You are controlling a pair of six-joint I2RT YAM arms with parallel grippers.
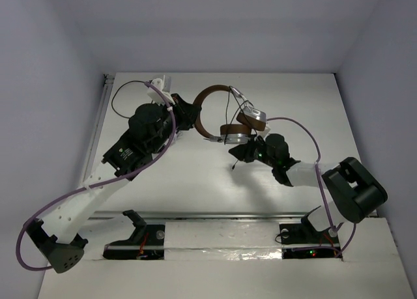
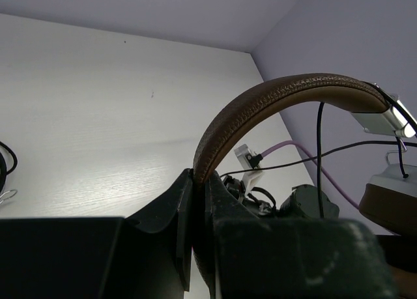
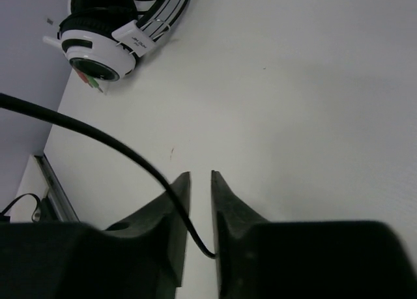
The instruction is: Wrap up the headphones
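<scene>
1. We find the headphones [image 1: 236, 133] over the middle of the counter's [image 1: 195, 188] far half; the brown headband [image 2: 280, 94] arches toward the left edge, and the two silver cups [image 1: 257, 116] sit at its right-edge side; we cannot tell whether the cups touch the surface.
2. The left gripper [image 2: 199, 188] is clenched on the headband's left end, one finger against each face of the leather.
3. The right gripper [image 3: 200, 182] sits just on the near side of the cups; its jaws are closing on the thin dark cable [image 3: 98, 136], which runs out to one side from between them, with only a sliver of gap showing above it.
4. By the far-left corner lie a white-and-black headset [image 3: 98, 45] and a loose black wire loop [image 1: 120, 94], both close to the left edge.
5. Walls [image 1: 52, 84] rise along the far, left and right edges; bare white surface shows between the grippers and the near edge, and again toward the far-right corner; a purple robot cable [image 1: 306, 133] arcs above the right half.
</scene>
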